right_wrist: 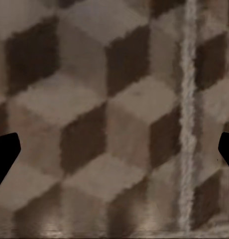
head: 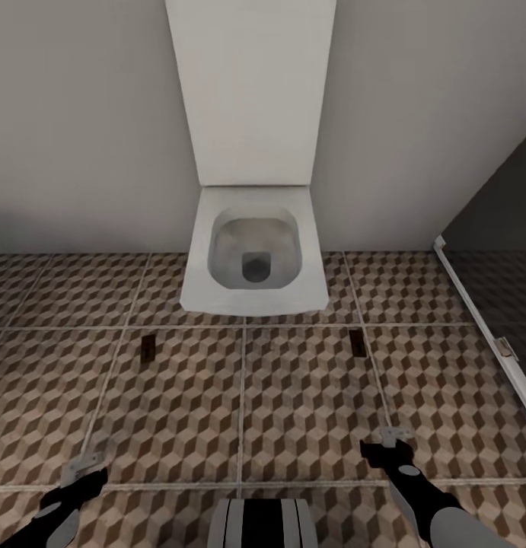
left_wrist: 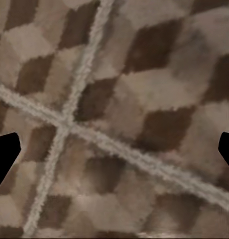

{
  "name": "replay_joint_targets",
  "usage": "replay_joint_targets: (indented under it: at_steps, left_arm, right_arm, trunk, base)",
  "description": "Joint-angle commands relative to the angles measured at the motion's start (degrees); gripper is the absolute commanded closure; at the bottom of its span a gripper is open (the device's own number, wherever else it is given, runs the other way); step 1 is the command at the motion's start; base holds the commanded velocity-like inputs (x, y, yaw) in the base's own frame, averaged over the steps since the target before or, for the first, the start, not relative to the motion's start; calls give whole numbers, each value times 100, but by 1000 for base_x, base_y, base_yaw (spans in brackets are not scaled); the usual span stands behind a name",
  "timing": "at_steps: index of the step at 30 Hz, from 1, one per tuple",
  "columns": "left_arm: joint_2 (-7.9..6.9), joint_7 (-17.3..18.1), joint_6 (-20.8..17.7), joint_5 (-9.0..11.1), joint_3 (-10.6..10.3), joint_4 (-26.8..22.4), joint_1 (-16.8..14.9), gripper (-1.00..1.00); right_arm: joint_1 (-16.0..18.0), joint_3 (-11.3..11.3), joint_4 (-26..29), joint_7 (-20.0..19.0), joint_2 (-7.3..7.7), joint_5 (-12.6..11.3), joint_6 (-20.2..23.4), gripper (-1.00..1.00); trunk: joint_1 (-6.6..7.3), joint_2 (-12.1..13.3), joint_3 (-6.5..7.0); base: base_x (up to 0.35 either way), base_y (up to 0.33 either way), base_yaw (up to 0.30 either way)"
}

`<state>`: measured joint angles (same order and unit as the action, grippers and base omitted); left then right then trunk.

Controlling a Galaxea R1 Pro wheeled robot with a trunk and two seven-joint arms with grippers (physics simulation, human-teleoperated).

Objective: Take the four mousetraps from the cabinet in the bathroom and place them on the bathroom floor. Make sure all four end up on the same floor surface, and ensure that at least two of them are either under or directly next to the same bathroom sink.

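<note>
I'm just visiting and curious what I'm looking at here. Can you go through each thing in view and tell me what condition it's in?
toilet: lid up, bowl open.
mousetrap on the left: lying flat on the bathroom floor.
mousetrap on the right: lying flat on the floor, near the toilet's front corner.
left end effector: open, holding nothing, above the tiles.
right end effector: open, holding nothing, above the tiles.
</note>
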<state>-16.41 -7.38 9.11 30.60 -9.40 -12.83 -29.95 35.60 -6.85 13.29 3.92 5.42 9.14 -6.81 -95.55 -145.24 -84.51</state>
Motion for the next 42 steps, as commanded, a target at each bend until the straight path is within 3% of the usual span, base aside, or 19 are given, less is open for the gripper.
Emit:
replay_joint_targets:
  at_steps: [1,12,21,26,34,42]
  left_arm:
    - [4,-26,18,34,-51,76,0,-100]
    - [13,2,81,38,-49,592,11,-100]
    - [179,81,79,13,-79,802,35,-100]
    - [178,353,75,0,-98,912,37,-100]
    - [116,1239,75,-11,-263,1173,40,-100]
    - [101,1410,87,-6,-348,1213,40,-100]
  right_arm:
    - [3,-44,-103,3,-2,62,-22,-100]
    - [-1,-5,-1164,11,-5,87,-15,-100]
    - [-78,7,-1692,12,-4,88,-8,-100]
    - [-155,10,-1732,8,-19,86,-11,-100]
    - [-221,9,-1746,0,-54,80,-13,-100]
    - [-228,10,-1745,3,-43,86,-15,-100]
  trunk:
    - [3,0,20]
    - [32,15,264]
    - [55,27,463]
    - [68,34,574]
    - [88,45,751]
    - [109,55,928]
  base:
    - [0,0,0]
    - [0,0,0]
    - [0,0,0]
    - [0,0,0]
    - [0,0,0]
    - [0,0,0]
